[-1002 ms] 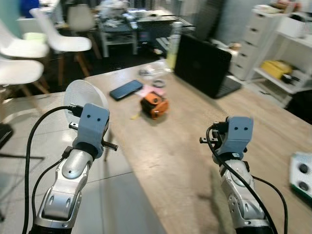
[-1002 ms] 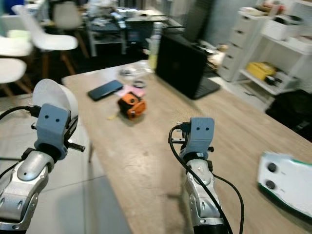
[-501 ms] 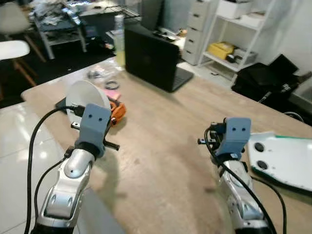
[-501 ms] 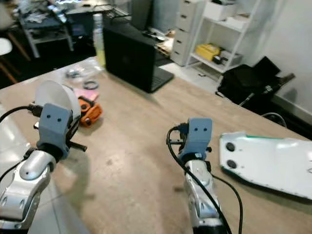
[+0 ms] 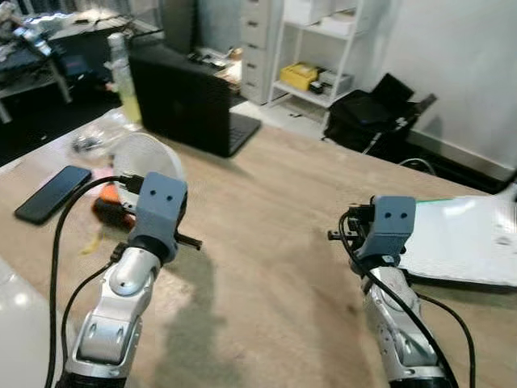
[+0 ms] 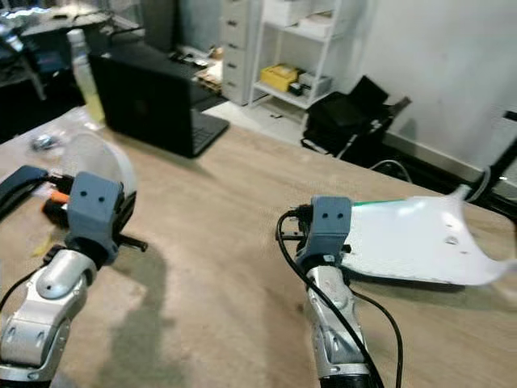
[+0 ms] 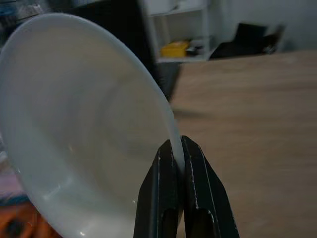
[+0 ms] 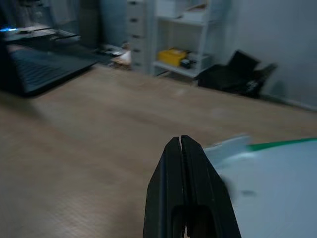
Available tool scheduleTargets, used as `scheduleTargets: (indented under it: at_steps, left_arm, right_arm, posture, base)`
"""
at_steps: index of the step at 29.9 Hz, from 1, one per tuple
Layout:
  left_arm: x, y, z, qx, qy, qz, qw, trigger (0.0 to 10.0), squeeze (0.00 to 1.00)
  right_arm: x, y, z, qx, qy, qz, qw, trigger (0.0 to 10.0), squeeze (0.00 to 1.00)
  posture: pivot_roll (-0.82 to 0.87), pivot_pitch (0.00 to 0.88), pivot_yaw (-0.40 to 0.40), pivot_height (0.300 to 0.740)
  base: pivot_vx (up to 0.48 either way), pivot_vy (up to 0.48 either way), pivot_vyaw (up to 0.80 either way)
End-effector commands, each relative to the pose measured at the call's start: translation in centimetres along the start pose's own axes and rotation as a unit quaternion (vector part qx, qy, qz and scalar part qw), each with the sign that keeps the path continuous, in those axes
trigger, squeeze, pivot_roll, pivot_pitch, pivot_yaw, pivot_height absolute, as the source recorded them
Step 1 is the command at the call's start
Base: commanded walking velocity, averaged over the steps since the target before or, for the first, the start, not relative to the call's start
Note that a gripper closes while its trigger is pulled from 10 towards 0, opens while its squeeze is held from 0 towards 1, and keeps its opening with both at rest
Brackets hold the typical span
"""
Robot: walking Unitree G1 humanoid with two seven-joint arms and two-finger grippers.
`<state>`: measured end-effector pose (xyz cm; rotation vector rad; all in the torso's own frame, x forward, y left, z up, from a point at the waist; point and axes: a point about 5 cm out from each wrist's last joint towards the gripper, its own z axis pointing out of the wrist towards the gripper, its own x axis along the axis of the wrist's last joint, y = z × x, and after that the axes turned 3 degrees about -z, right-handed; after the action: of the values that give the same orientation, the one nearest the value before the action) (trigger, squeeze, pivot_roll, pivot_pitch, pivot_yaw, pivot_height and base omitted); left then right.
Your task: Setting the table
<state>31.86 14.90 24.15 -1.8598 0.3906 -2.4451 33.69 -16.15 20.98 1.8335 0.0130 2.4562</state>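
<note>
A white bowl (image 7: 84,129) hangs tipped on its side in the air, and my left gripper (image 7: 178,148) is shut on its rim. In the eye views the bowl (image 5: 149,155) shows just behind my left wrist, above the left part of the wooden table (image 5: 275,234). My right gripper (image 8: 181,145) is shut with nothing in it, held over the table to the right. Its wrist block (image 5: 386,226) hides the fingers in the eye views.
A black laptop (image 5: 182,101) stands open at the table's far side, with a yellow bottle (image 5: 123,69) beside it. A black phone (image 5: 52,194) and an orange object (image 5: 113,210) lie at the left. A white and green board (image 5: 464,242) lies at the right. Shelves and a black bag stand beyond.
The whole view has swung to the right as the camera turned. The laptop and phone slid left and the white board came in. Both grippers keep their poses.
</note>
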Motion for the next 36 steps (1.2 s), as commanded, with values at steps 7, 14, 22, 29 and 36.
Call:
scheduleTargets:
  at_steps: [7, 14, 22, 29, 36]
  left_arm:
    - [-0.17, 0.05, -0.20, -0.005, -0.005, -0.005, 1.000, 10.0, 0.00]
    - [-0.16, 0.20, -0.20, -0.008, -0.005, -0.007, 1.000, 10.0, 0.00]
    - [-0.25, 0.27, -0.30, -0.012, -0.010, -0.021, 1.000, 10.0, 0.00]
    - [-0.32, 0.26, -0.35, -0.014, -0.011, -0.024, 1.000, 10.0, 0.00]
    - [-0.32, 0.26, -0.35, -0.013, -0.012, -0.025, 1.000, 10.0, 0.00]
  right_arm:
    - [-0.58, 0.03, -0.29, -0.003, -0.014, 0.002, 1.000, 10.0, 0.00]
    - [-0.60, 0.07, -0.29, -0.003, -0.014, 0.001, 1.000, 10.0, 0.00]
    - [-0.62, 0.08, -0.33, -0.002, -0.014, 0.001, 1.000, 10.0, 0.00]
    - [-0.57, 0.03, -0.29, -0.001, -0.014, 0.000, 1.000, 10.0, 0.00]
    - [-0.36, -0.05, -0.23, 0.005, -0.008, -0.014, 1.000, 10.0, 0.00]
  posture:
    - [0.05, 0.138, 0.027, 0.740]
    - [0.05, 0.137, 0.027, 0.740]
    - [0.05, 0.138, 0.025, 0.740]
    - [0.05, 0.135, 0.024, 0.740]
    - [0.04, 0.132, 0.022, 0.740]
  base:
    - [0.000, 0.000, -0.80]
    - [0.000, 0.000, -0.80]
    - [0.000, 0.000, -0.80]
    - [0.000, 0.000, -0.80]
    - [0.000, 0.000, -0.57]
